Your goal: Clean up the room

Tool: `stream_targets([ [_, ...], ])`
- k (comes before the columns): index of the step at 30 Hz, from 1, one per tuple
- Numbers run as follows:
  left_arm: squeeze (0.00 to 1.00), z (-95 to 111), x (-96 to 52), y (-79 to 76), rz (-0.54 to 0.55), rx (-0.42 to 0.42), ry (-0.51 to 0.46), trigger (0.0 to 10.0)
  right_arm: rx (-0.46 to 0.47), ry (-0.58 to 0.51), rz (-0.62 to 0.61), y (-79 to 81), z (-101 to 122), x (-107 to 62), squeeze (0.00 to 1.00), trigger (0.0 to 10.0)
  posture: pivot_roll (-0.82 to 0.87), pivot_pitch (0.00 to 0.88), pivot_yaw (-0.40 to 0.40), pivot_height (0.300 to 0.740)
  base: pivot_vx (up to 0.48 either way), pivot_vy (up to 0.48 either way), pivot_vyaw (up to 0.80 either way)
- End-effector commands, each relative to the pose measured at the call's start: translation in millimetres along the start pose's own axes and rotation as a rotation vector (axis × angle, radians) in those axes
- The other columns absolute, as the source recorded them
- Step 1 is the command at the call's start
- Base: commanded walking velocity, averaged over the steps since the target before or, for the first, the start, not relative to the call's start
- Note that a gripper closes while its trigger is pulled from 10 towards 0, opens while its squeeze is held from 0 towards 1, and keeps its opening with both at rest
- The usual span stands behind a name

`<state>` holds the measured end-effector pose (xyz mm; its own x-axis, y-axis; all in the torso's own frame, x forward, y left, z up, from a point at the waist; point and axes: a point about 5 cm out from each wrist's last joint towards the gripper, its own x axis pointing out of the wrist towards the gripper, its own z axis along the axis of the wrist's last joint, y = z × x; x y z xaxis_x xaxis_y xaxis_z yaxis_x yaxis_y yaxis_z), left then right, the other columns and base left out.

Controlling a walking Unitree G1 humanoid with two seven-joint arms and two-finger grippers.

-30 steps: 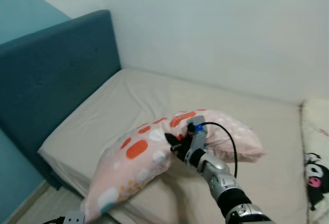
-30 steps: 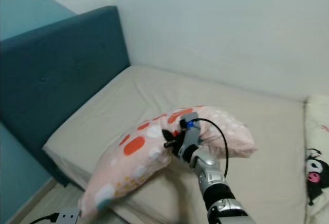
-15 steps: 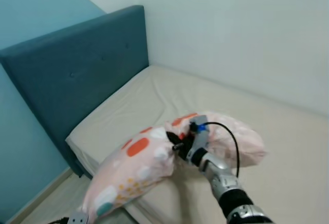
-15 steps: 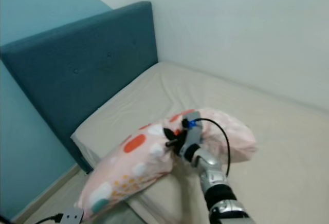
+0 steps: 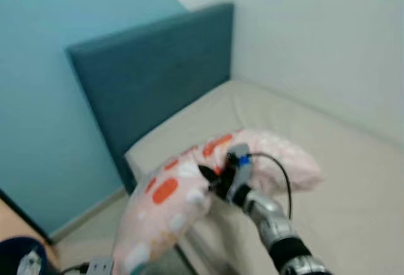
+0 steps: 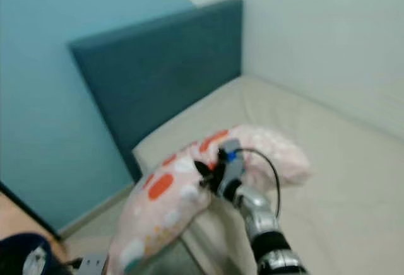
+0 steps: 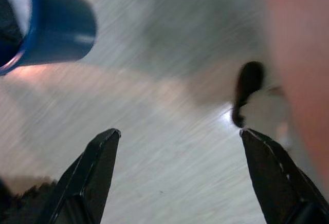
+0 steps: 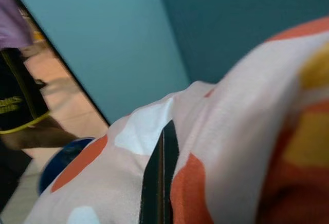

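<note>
A: Where's the pillow?

B: Pink w/ orange and white spots, held up over the near edge of the bed. One end sags toward the floor, the other lies over the mattress. Right gripper is clamped on it mid-length; in the right wrist view the black fingers are pressed together on the fabric.

A: And the left?

B: Left gripper hangs low over the floor, fingers spread wide, nothing between them.

A: Step?

B: Looks like mid-carry, pillow lifted but not placed. Pics are blurred, so prob. the robot is turning. My guess: next it needs to swing toward the teal headboard and set the pillow flat at that end, then let go. The sagging end could catch on the mattress edge.

A: Any containers?

B: A dark blue bin or bucket on the floor, near the left gripper. Something pale inside, can't tell what. Small white item w/ a cord is part of the left gripper, nr the bed.
</note>
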<state>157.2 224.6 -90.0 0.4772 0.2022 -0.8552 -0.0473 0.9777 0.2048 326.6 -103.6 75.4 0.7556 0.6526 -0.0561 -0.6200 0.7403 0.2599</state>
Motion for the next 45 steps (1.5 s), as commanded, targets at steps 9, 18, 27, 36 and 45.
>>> stream_targets([
  [9,0.0,-1.8,-0.2,-2.2,-0.014,0.002,0.007,10.0,-0.026,-0.057,0.024,3.8,14.1,5.3,0.0,10.0,-0.1,0.0,0.005,0.74,0.0,0.0,0.78],
  [18,0.0,1.1,-0.1,-7.5,-0.044,-0.002,-0.01,10.0,0.003,-0.11,-0.142,-12.1,20.2,0.9,0.0,10.0,-0.1,0.0,0.006,0.74,0.0,0.0,0.69],
  [27,0.0,4.4,0.3,-7.0,-0.04,0.002,-0.02,10.0,0.004,-0.095,-0.223,-20.2,19.5,-1.6,0.0,10.0,-0.1,0.0,0.006,0.74,0.235,0.0,0.0],
  [36,0.0,4.4,0.3,-7.5,-0.045,0.0,-0.018,10.0,0.008,-0.098,-0.238,-19.3,18.7,-0.7,0.0,10.0,-0.1,0.0,0.004,0.74,0.403,0.0,0.0],
  [45,0.0,3.3,0.2,-7.7,-0.045,0.0,-0.014,10.0,0.011,-0.11,-0.241,-19.5,22.1,1.0,0.0,10.0,-0.11,0.0,0.003,0.74,0.412,0.0,0.0],
])
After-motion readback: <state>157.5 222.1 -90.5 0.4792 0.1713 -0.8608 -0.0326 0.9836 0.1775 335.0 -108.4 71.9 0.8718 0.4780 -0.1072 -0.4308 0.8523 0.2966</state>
